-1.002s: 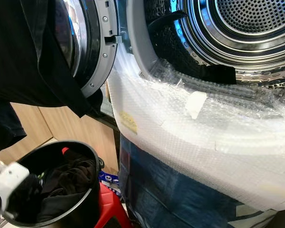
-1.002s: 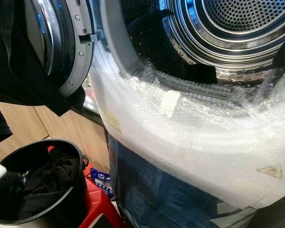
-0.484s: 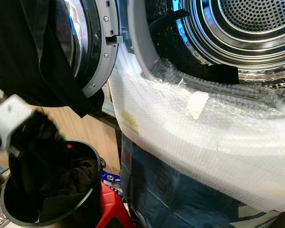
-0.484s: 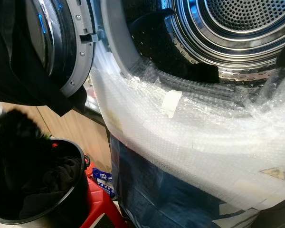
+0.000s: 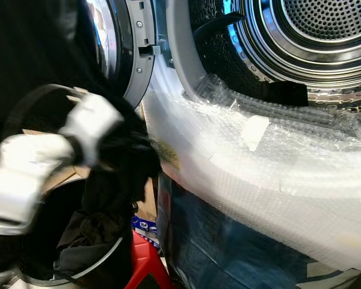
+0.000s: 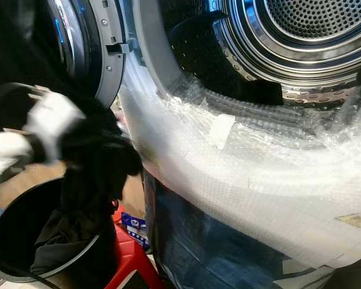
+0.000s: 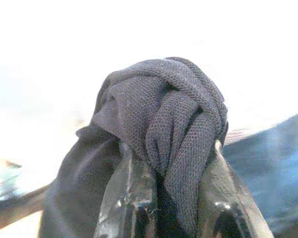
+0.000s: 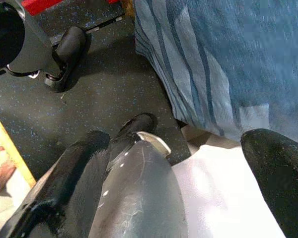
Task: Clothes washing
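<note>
Lifted up out of the black bucket (image 5: pixel 60 265) since a second ago, the left pincer (image 7: pixel 171 198) is clamped on a dark garment (image 7: pixel 164 119), which trails down into the bucket beside the washing machine's bubble-wrapped opening (image 5: pixel 259 156). Well above the floor (image 8: pixel 104 79), the right pincer (image 8: pixel 203 168) hangs spread apart, holding nothing.

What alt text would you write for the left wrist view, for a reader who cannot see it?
The left gripper is shut on a bunched dark grey knitted garment, which bulges above its two black fingers and hangs down between them. The background is washed-out white, with a blurred blue patch to one side.
</note>
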Robot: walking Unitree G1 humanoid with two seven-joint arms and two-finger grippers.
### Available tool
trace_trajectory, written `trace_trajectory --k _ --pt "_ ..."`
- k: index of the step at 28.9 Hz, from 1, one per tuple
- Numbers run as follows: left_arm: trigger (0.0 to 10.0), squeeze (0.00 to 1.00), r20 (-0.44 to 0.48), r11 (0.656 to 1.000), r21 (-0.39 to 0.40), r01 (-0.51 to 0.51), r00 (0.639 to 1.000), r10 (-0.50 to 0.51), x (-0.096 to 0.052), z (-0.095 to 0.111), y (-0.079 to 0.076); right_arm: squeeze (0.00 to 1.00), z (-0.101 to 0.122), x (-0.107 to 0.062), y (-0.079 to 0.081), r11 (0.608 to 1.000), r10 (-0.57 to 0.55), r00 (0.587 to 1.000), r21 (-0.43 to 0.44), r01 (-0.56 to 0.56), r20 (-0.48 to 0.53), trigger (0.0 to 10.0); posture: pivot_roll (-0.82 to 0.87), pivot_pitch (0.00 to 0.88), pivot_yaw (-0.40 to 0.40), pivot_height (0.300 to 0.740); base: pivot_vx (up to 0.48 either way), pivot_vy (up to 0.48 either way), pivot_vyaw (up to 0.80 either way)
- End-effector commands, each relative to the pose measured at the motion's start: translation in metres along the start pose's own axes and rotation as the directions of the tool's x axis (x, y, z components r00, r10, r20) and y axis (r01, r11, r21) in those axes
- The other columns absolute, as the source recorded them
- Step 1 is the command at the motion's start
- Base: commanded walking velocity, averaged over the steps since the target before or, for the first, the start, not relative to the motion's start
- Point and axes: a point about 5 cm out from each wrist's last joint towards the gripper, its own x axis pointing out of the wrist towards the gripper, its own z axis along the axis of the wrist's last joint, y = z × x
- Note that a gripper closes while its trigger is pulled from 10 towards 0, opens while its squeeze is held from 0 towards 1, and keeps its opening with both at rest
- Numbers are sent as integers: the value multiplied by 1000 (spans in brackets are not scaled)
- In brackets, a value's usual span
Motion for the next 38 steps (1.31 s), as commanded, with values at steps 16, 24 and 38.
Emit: trace_trajectory --k 16,24,38 --pt "0 0 -67 911 -38 411 909 -413 -10 -19 -56 0 -7 0 -2 1000 7 1000 23 -6 -9 10000 214 24 80 740 0 0 0" --pt "0 0 -244 941 -122 314 910 -336 -10 -71 -55 0 -3 0 -3 999 35 999 -1 -35 14 10000 205 37 70 740 0 0 0" --pt "0 0 -274 951 -190 243 917 -289 -1 -95 -62 1000 63 -13 -25 940 299 874 39 -338 383 10000 199 0 45 740 0 0 0"
